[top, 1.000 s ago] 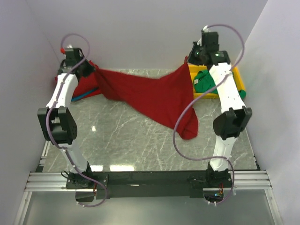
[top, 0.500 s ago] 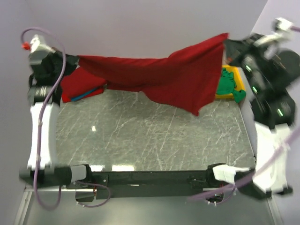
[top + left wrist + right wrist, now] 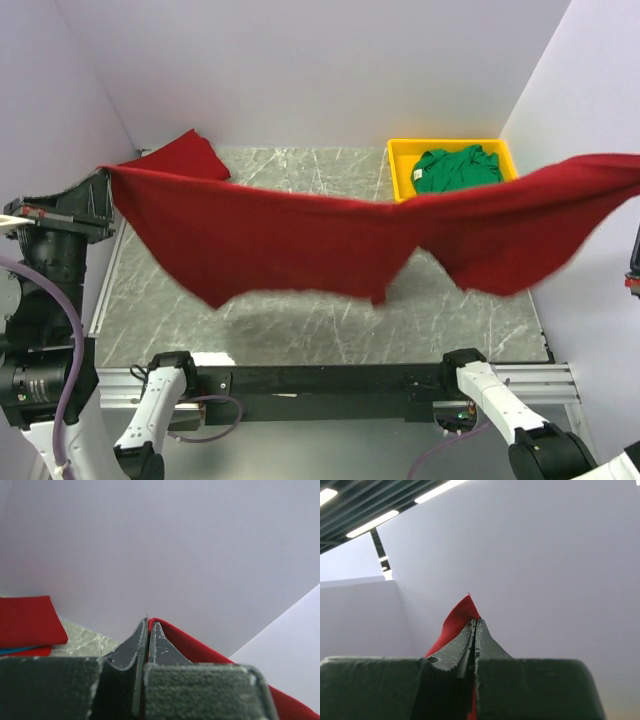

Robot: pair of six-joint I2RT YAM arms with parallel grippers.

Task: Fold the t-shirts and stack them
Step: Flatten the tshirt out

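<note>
From above, a dark red shirt [image 3: 300, 235] hangs stretched in the air across the table [image 3: 300, 170], with a green shirt [image 3: 455, 168] lying in the yellow tray [image 3: 450, 144] at the far right and another red shirt [image 3: 185, 155] at the far left corner. The left wrist view shows the left gripper [image 3: 148, 625] clenched on the stretched shirt's edge. The right wrist view shows the right gripper [image 3: 474, 625] pinched tight on a corner of the same red cloth.
</note>
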